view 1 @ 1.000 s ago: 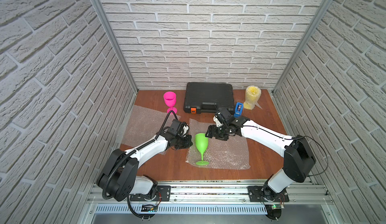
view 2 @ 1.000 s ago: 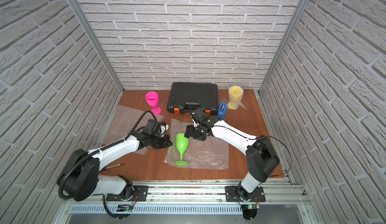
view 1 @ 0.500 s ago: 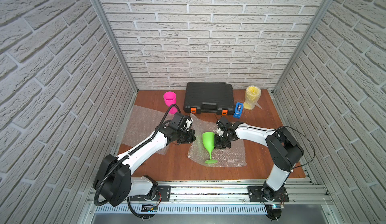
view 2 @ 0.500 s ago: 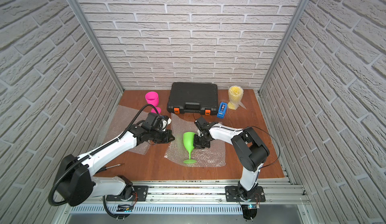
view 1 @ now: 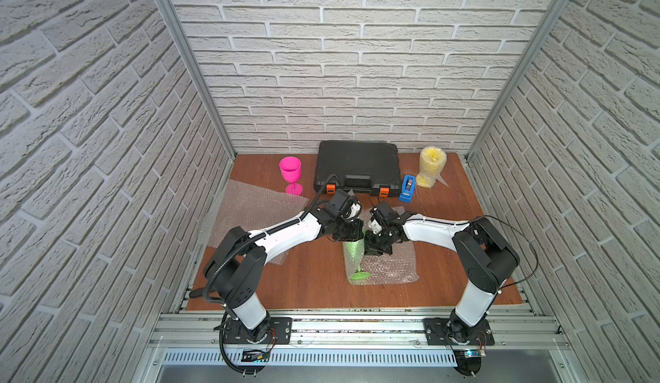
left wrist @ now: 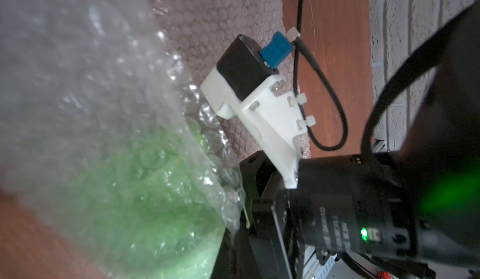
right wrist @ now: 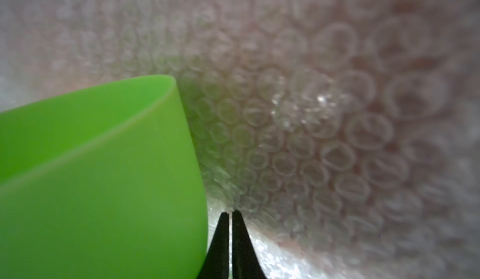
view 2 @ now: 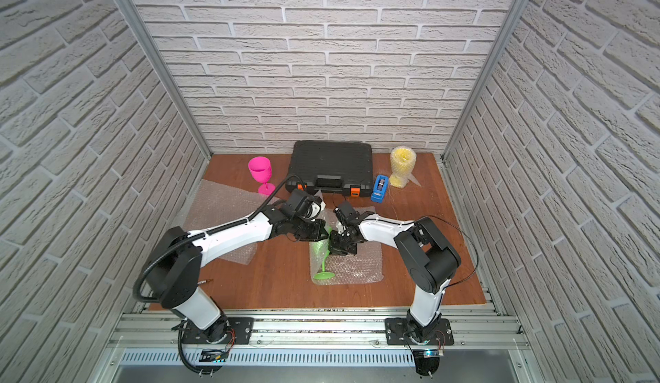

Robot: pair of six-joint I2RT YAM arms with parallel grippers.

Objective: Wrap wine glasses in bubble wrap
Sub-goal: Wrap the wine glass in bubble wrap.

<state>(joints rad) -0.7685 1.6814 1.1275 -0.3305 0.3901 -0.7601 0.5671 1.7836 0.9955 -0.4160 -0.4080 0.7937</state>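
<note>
The lime green wine glass lies on its side on a bubble wrap sheet at the table's middle. The sheet's left side is folded up over the bowl. My left gripper is shut on that raised bubble wrap at the bowl's top, and the green bowl shows through it. My right gripper is shut on bubble wrap right beside the bare green bowl. A pink wine glass stands uncovered at the back left. A yellow one stands wrapped at the back right.
A second bubble wrap sheet lies flat under the left arm. A black case sits against the back wall, with a blue tape dispenser to its right. Brick walls close in on three sides.
My left gripper has pulled the sheet's edge rightwards up over the green glass's bowl. My right gripper has moved in beside the bowl and shut on the wrap.
</note>
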